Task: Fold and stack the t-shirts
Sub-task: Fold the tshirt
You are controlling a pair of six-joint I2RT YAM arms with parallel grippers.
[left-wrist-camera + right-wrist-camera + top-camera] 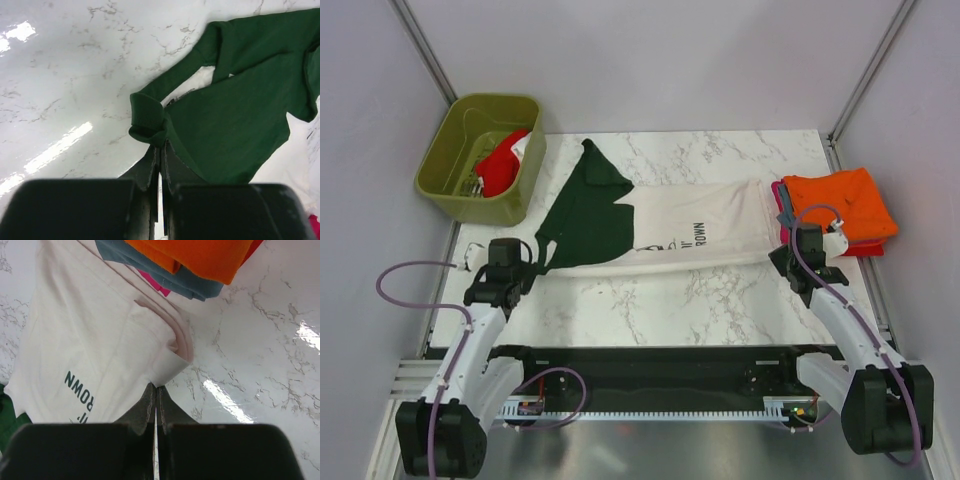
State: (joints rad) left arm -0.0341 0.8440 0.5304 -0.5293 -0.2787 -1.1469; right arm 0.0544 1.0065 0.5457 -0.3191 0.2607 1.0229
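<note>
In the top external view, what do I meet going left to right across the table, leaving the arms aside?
olive-green bin → cream and dark green t-shirt, spread out with its green end to the left → stack of folded t-shirts, orange on top

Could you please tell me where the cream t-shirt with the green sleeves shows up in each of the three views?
Top external: the cream t-shirt lies stretched across the table's middle.
Left wrist: its green end fills the right half.
Right wrist: its cream hem end fills the left, with part of the print showing.
Shared landmark: the white marble table, in all three.
</note>
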